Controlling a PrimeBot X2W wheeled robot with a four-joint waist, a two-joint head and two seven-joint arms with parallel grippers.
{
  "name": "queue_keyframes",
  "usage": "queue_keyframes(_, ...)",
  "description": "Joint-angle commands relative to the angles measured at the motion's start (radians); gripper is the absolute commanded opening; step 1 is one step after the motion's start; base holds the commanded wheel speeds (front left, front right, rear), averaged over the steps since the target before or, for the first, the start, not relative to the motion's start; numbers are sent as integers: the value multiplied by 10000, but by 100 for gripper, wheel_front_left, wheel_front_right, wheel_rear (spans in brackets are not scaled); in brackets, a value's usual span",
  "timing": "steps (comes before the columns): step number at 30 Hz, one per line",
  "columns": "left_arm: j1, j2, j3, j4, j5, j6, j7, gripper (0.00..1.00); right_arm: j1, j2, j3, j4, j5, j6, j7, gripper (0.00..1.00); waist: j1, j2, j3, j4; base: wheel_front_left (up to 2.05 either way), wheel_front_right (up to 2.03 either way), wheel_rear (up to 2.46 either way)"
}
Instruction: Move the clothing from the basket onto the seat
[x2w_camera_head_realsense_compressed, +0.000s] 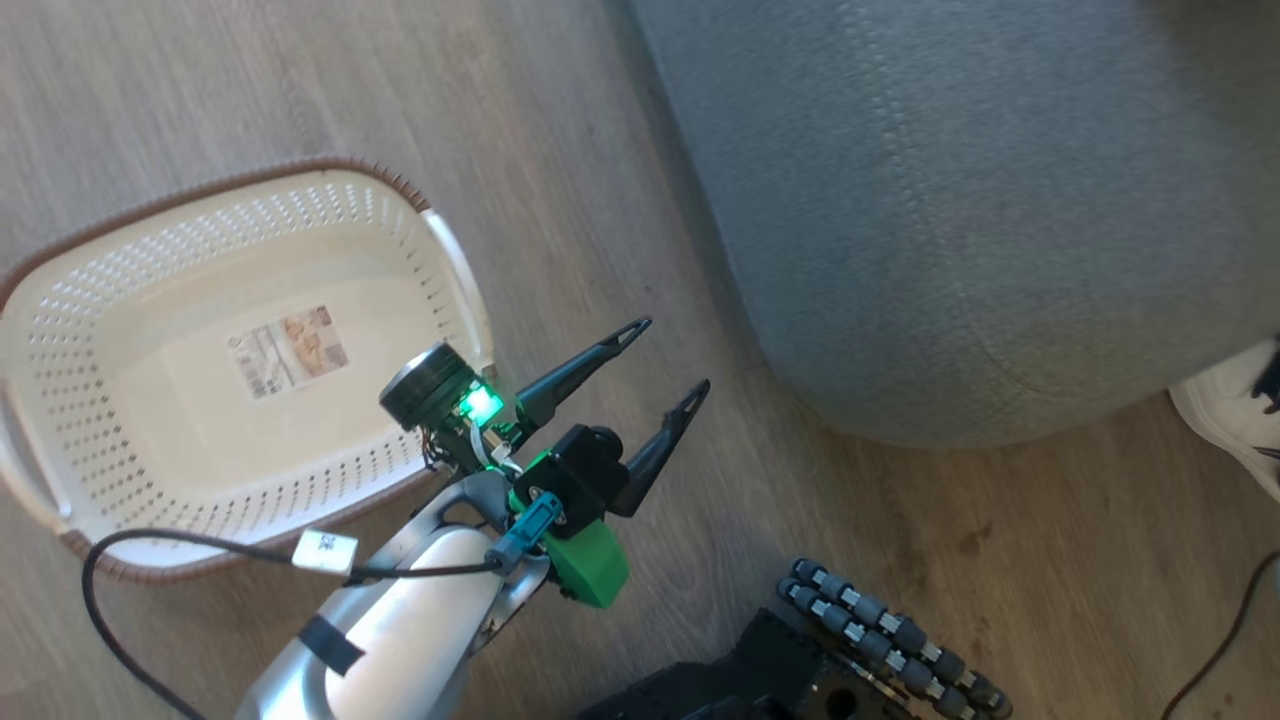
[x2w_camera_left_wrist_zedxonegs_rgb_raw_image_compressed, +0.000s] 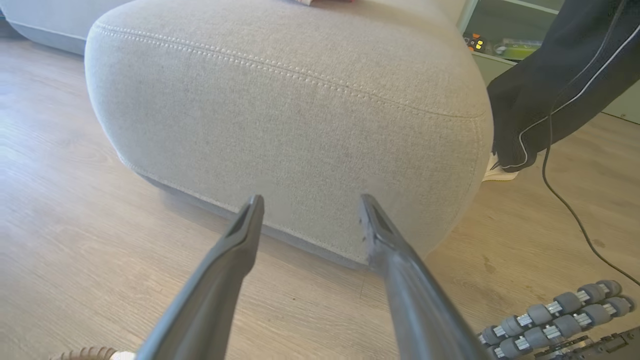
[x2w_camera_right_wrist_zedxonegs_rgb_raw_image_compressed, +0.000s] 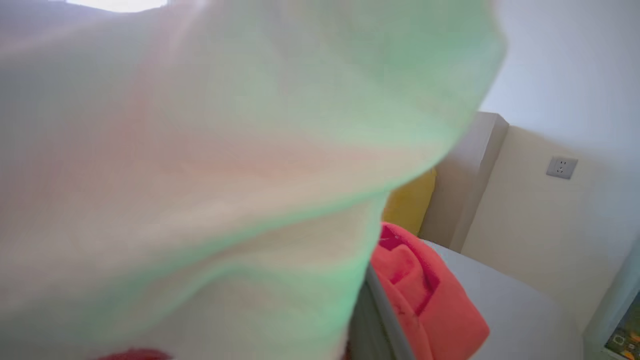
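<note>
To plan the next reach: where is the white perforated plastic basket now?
Head view, left side: the white perforated plastic basket stands on the wooden floor, apart from the grey fabric seat at upper right.

Between the seat (x2w_camera_head_realsense_compressed: 980, 200) and the basket (x2w_camera_head_realsense_compressed: 60, 260) runs a strip of bare floor (x2w_camera_head_realsense_compressed: 560, 150). My left jaws stand wide apart over it, near the seat's front wall, with nothing between them and the fabric. That wall bars the way straight ahead. At the seat's corner on my right, a person's shoe (x2w_camera_head_realsense_compressed: 1225, 415) and dark trouser leg (x2w_camera_left_wrist_zedxonegs_rgb_raw_image_compressed: 560, 85) stand close, a cable (x2w_camera_left_wrist_zedxonegs_rgb_raw_image_compressed: 567, 205) trailing beside them. My base's rollers (x2w_camera_head_realsense_compressed: 890, 635) crowd the floor before the seat. Over the seat, a white cloth (x2w_camera_right_wrist_zedxonegs_rgb_raw_image_compressed: 200, 165) hangs close before my right wrist. Beyond it a red garment (x2w_camera_right_wrist_zedxonegs_rgb_raw_image_compressed: 430, 300) lies on the cushion.
</note>
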Motion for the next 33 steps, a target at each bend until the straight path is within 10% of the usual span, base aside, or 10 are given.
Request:
queue_keyframes(1,-131,27,175,-320,-17,69,-51,100,-264,-265,-82,-48,-164,69,-19,0,-1,0,163,188,0,0,0)
queue_keyframes(28,-774,200,-123,-398,-270,700,-51,100,-1065,-820,-295,4991,-1951,69,-19,0,-1,0,1223,1166,0,0,0)
queue_keyframes(29,-784,190,-136,-388,-279,704,-51,100,-1037,-832,-302,4857,-2006,69,-19,40,-1,0,1193,1179,0,0,0)
queue_keyframes(30,-793,176,-164,-378,-282,699,-51,100,-1000,-823,-313,4770,-2039,69,-19,100,-1,0,1142,1194,0,0,0)
queue_keyframes(33,-777,51,-237,-335,-348,700,-51,100,-879,-820,-357,4617,-2096,69,-19,100,-1,0,909,1250,0,0,0)
